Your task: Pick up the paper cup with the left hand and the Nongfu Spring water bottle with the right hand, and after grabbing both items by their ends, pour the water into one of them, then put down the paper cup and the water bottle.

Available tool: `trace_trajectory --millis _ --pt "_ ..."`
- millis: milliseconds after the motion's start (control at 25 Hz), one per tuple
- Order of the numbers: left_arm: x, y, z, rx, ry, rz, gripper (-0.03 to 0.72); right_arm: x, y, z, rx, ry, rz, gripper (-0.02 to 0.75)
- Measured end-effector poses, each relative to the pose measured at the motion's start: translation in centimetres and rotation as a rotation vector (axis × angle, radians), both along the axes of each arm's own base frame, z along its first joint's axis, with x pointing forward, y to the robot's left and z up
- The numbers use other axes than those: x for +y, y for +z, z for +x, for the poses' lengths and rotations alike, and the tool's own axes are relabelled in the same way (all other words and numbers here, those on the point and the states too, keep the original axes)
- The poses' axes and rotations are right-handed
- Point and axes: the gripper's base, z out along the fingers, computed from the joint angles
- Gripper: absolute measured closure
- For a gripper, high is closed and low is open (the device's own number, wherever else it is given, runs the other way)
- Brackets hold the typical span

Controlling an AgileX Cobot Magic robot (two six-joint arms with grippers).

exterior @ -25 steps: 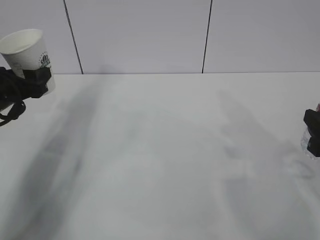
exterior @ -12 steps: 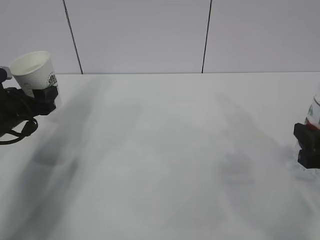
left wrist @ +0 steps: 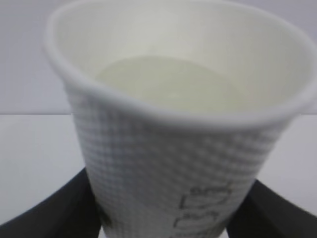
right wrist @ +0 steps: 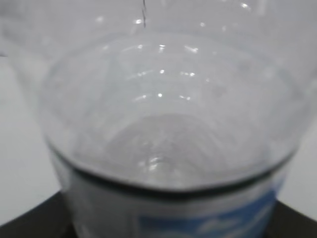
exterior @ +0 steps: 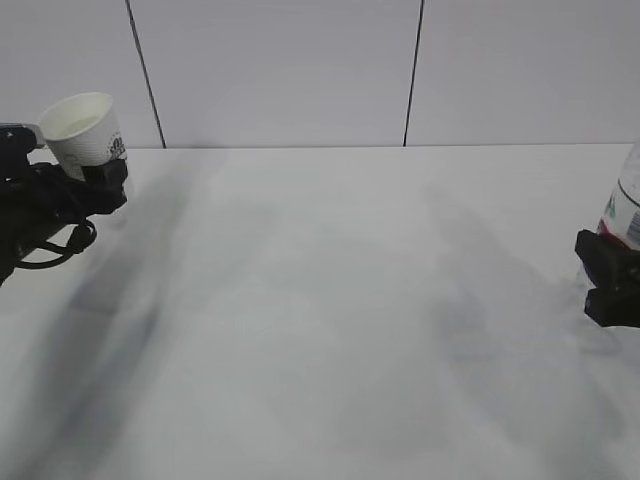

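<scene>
**Cup and bottle both gripped, each at its own edge of the table**

I see the left hand [exterior: 100, 185] pinching the paper cup [exterior: 85, 128] near its base, cup rising tilted above the jaws. The right hand [exterior: 610, 285] clamps the Nongfu Spring water bottle [exterior: 628, 205], whose body rises above the jaws.

Left hand [exterior: 95, 185]: matte black, blocky finger housings, silver-grey box at its 10 o'clock, thin black cable looping out at 6 o'clock. Right hand [exterior: 610, 285]: matte black, angular wedge-shaped fingers, cut off by frame edge at 3 o'clock. Fingers [left wrist: 54, 213] in the wrist views: plain black, smooth, unmarked.
</scene>
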Motion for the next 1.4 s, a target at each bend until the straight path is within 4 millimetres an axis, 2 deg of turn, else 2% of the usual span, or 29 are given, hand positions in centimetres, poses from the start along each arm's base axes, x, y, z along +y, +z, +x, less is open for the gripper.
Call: trace_trajectory --millis 400,880,1080,1400 --pt "-0.1 -2.4 1.5 0.033 0.002 0.003 0.193 0.0 -0.1 0.0 0.002 0.002 0.0 0.308" --pt "-0.2 -4.2 2.6 0.044 0.002 0.003 0.193 0.0 -0.1 0.0 0.002 0.002 0.0 0.308" --pt "-0.2 -5.7 2.7 0.058 0.001 0.002 0.194 0.0 -0.1 0.0 0.002 0.004 -0.001 0.308" --pt "-0.2 -6.1 2.9 0.031 -0.001 0.0 0.194 0.0 -0.1 0.0 0.002 0.004 -0.001 0.308"
